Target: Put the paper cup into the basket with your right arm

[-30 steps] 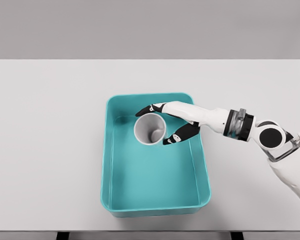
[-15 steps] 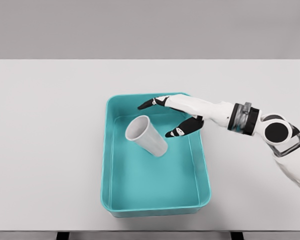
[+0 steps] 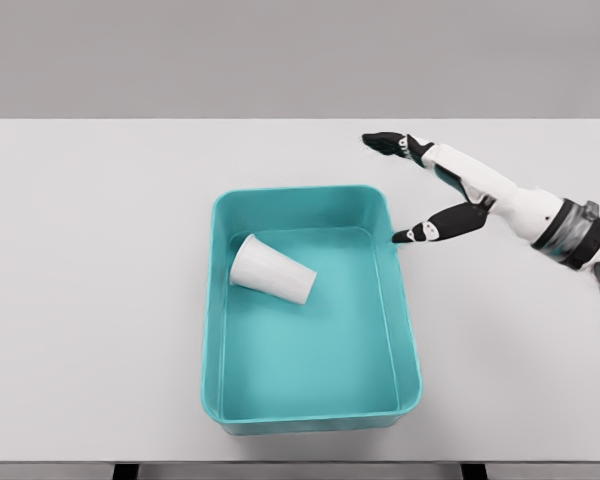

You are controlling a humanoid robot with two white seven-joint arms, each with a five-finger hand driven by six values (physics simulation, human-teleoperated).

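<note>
Cup lies on its side in the basket, centre-left of frame, long axis running upper left to lower right. Right hand at upper right, fingers spread, holding nothing, clear of the rim. Placement looks done.

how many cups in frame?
1. The cup lies on its side in the basket, toward its back left. The right hand is open, off to the basket's right. Nothing looks hidden.
</note>
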